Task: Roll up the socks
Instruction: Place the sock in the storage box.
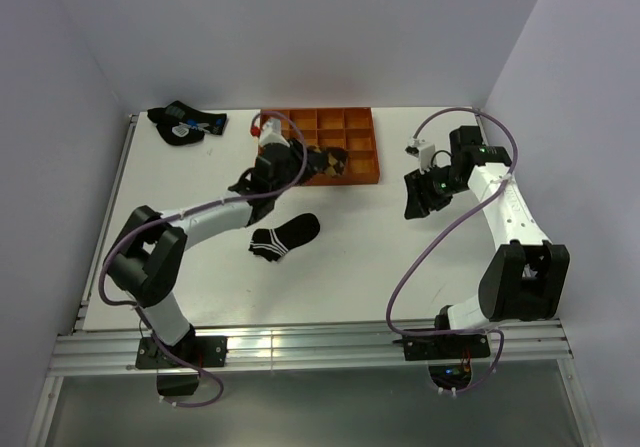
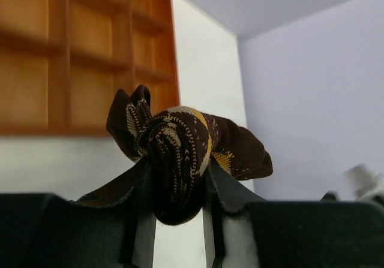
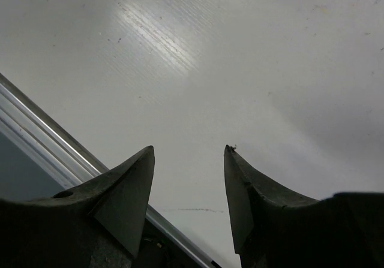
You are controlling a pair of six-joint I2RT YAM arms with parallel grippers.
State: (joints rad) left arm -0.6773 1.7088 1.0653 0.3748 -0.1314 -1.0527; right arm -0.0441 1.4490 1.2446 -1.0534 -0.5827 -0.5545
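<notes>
My left gripper (image 2: pixel 178 178) is shut on the rolled brown-and-black argyle sock (image 2: pixel 186 145) and holds it up by the front of the orange tray; in the top view the sock (image 1: pixel 326 162) sits at the tray's front edge beside the gripper (image 1: pixel 300 163). The short black ankle sock with white stripes (image 1: pixel 285 237) lies flat on the table, nearer me than the left gripper. My right gripper (image 1: pixel 418 199) is open and empty over bare table on the right; its fingers (image 3: pixel 135 178) frame only white surface.
An orange compartment tray (image 1: pixel 355 132) stands at the back middle and fills the upper left of the left wrist view (image 2: pixel 90 52). A dark sock bundle with blue and white marks (image 1: pixel 185 123) lies at the back left corner. Walls close in the table on three sides.
</notes>
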